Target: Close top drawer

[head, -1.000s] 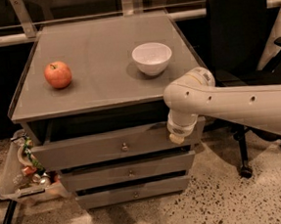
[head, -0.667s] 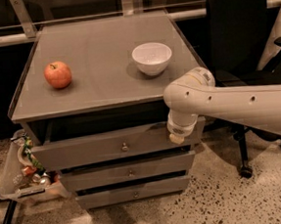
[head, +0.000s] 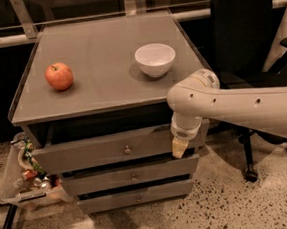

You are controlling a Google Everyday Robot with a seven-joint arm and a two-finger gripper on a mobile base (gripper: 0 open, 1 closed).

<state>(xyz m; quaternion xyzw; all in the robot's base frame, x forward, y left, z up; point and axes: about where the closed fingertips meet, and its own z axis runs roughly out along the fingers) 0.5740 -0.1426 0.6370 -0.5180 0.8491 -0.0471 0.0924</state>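
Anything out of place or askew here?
Only the top drawer: it sits pulled out from under the cabinet top, with a dark gap above its front. The tool is at the drawer front's right end. The apple and bowl rest upright; nothing spilled.

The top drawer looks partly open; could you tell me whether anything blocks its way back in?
Nothing visible does. The top drawer juts out under the tabletop, its shadowed gap shows no object, and the claw is at the front panel's right end, outside it.
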